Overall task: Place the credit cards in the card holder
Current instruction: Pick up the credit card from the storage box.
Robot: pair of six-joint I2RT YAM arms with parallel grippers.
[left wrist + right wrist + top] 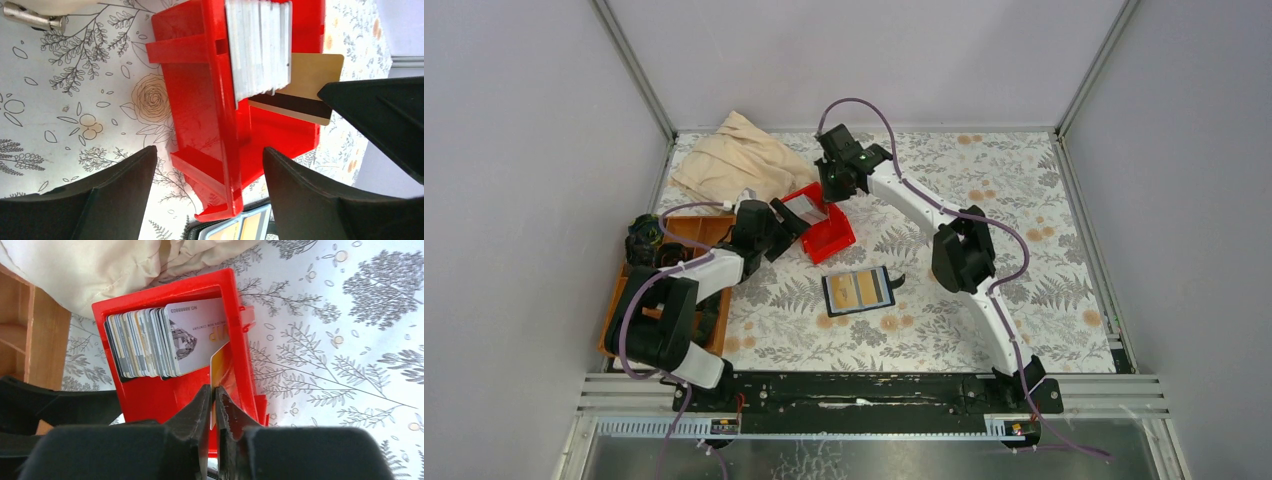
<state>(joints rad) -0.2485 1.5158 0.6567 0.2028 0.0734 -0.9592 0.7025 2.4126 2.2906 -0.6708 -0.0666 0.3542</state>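
Note:
A stack of credit cards (145, 342) stands on edge in a red bin (832, 240). My right gripper (214, 388) is over the bin, shut on the edge of a tan card (220, 367). In the left wrist view this tan card (310, 82) shows a black stripe and sits beside the stack (260, 45). My left gripper (209, 150) is open, its fingers either side of the bin's near wall (220, 150) without touching it. The black card holder (859, 290) lies open on the table in front of the bin, with tan cards in its sleeves.
A brown compartment tray (709, 228) stands at the left edge with dark items (646, 240) in it. A beige cloth bag (739, 160) lies behind the bin at the back left. The table has a floral cover (1024, 200).

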